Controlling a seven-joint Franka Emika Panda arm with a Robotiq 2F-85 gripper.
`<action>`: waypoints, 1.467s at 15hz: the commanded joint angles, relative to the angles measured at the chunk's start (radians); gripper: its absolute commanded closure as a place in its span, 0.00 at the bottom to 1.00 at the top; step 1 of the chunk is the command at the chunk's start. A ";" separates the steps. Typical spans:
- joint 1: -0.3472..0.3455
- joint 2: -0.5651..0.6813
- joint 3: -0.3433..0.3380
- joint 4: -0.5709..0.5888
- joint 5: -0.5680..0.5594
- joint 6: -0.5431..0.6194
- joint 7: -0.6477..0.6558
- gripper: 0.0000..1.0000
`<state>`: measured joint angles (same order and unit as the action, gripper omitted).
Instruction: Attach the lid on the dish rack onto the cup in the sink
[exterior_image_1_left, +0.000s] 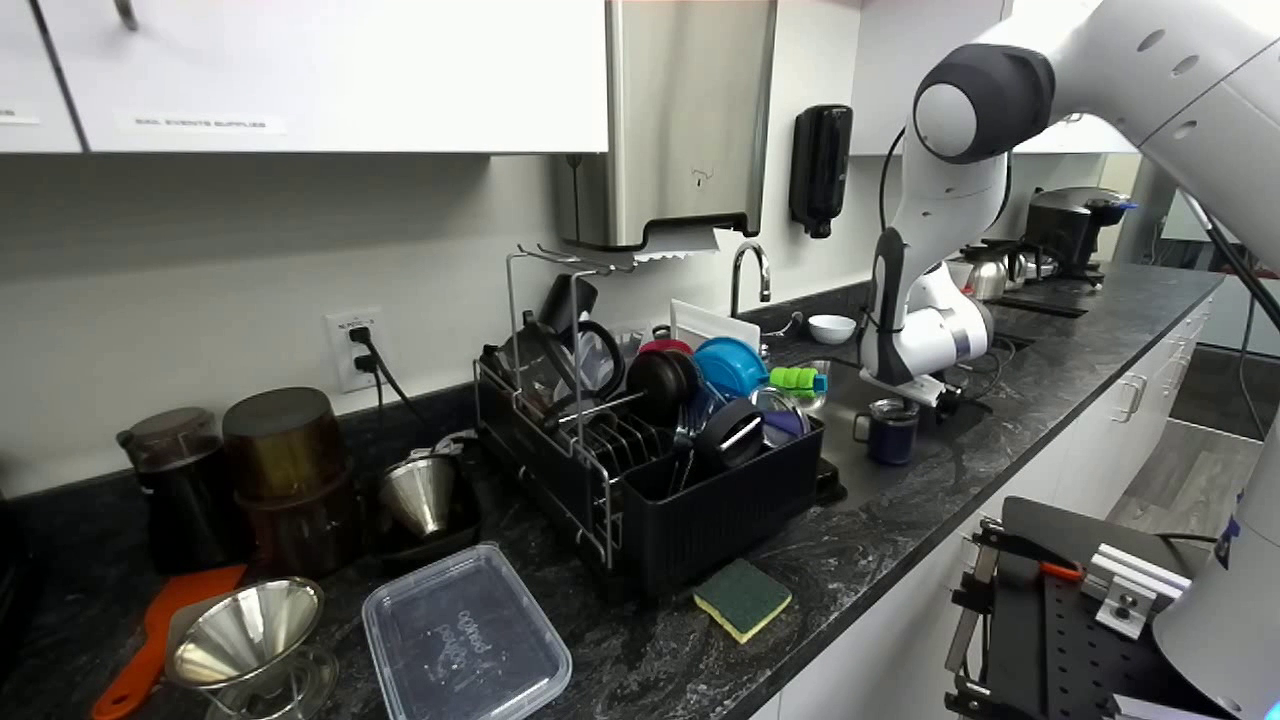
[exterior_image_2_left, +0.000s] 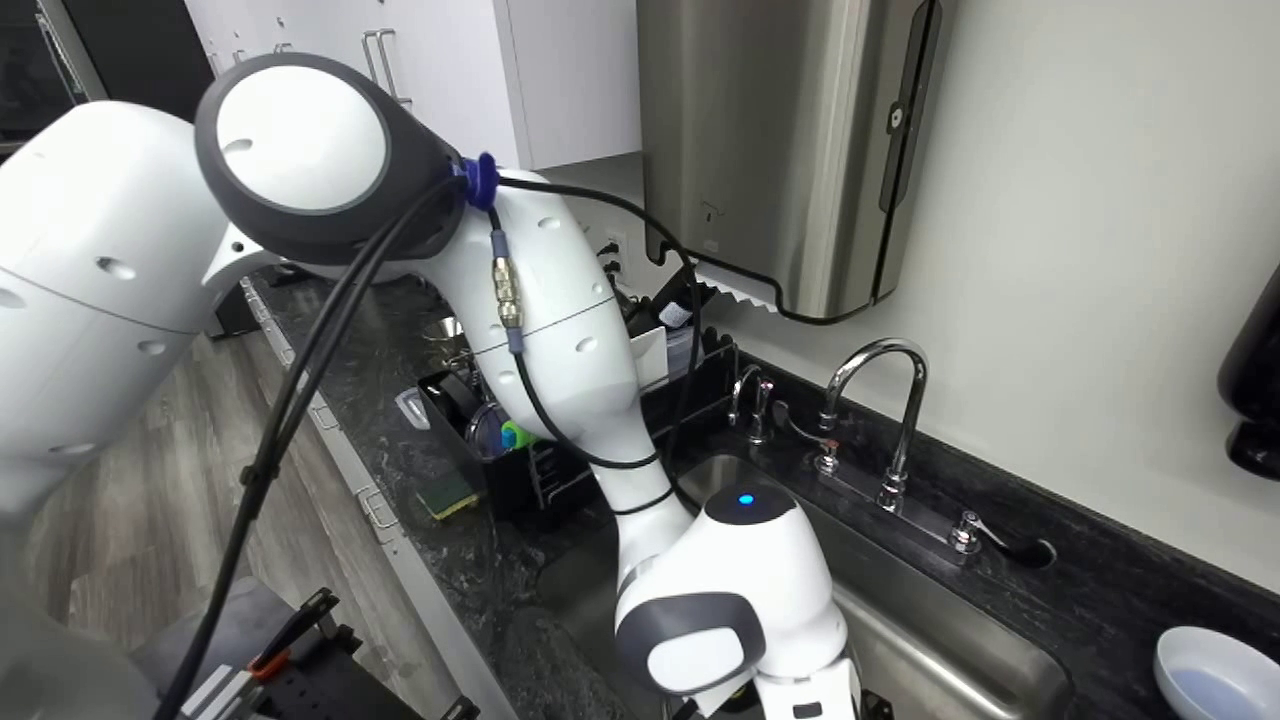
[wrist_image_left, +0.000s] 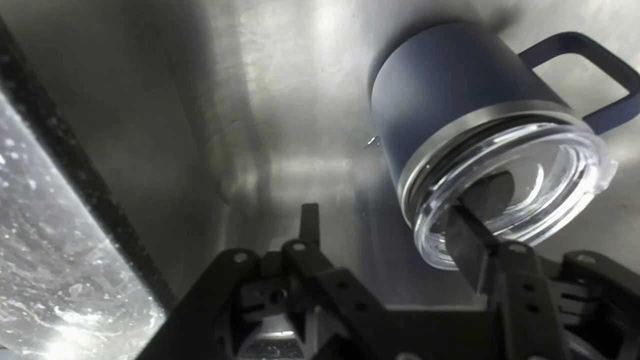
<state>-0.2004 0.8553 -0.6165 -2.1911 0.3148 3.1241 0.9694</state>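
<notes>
My gripper (wrist_image_left: 386, 217) is released, its fingers (wrist_image_left: 310, 222) standing well apart over the sink (exterior_image_2_left: 930, 640). In the wrist view the edge of the stone surface (wrist_image_left: 65, 240) slants down the left side; between it and the cup (wrist_image_left: 460, 80) lies a stretch of open steel. On the right there is less room: one finger overlaps the lid (wrist_image_left: 545, 200). The cup stands upright in the sink, with the lid at its mouth.

The cup is matte navy, a cylinder with a squared handle and a bright metal rim. The lid is clear, round and ridged, with a small tab and a black ring beneath. The surface is dark, speckled and glossy; the steel is smooth, smeared with reflections. In an exterior view the black dish rack (exterior_image_1_left: 720, 530), packed with kitchenware (exterior_image_1_left: 730, 367), stands left of the sink, a green and yellow sponge (exterior_image_1_left: 742, 600) near it.

I cannot tell whether my finger touches the lid, or whether the lid is fully seated. In an exterior view my white arm (exterior_image_2_left: 560, 360) covers part of the dish rack, and the lower edge cuts off my gripper.
</notes>
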 joint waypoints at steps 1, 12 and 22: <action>0.011 0.003 0.001 -0.007 0.027 0.029 -0.032 0.03; 0.033 -0.078 -0.014 -0.062 0.020 0.074 -0.104 0.00; 0.124 -0.132 -0.085 -0.003 -0.004 -0.114 -0.169 0.33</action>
<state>-0.1076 0.7322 -0.6708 -2.2145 0.3140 3.0880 0.8226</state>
